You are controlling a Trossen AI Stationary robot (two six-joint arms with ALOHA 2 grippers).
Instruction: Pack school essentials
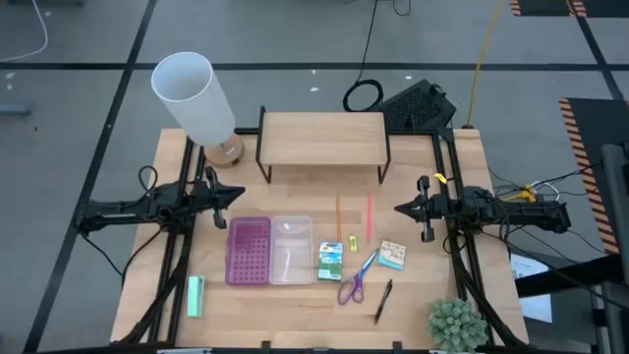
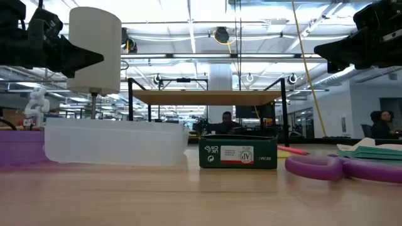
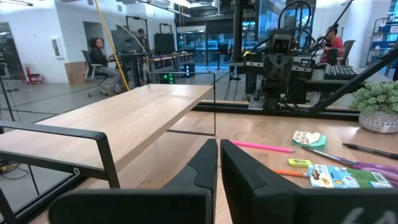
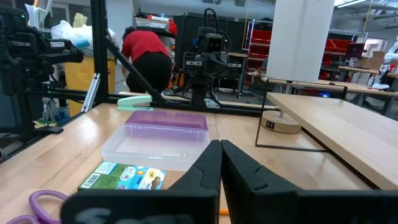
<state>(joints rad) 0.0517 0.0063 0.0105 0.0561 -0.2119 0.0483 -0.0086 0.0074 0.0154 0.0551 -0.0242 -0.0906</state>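
The school essentials lie loose on the table's right half: an orange pencil (image 1: 337, 218), a pink pencil (image 1: 369, 216), a tiny yellow piece (image 1: 353, 243), a green-blue packet (image 1: 330, 260), purple-blue scissors (image 1: 356, 280), a black pen (image 1: 382, 301) and a teal-beige pad (image 1: 392, 255). The purple case with its clear half (image 1: 268, 251) lies flat to their left. My left gripper (image 1: 231, 197) hovers shut above the table, left of the case's far end. My right gripper (image 1: 401, 208) hovers shut just right of the pink pencil. Neither touches anything.
A wooden shelf on black legs (image 1: 322, 138) stands at the far middle, and a white lamp (image 1: 197, 98) at the far left. A mint-green block (image 1: 195, 295) lies near the front left, and a small plant (image 1: 455, 323) stands at the front right corner.
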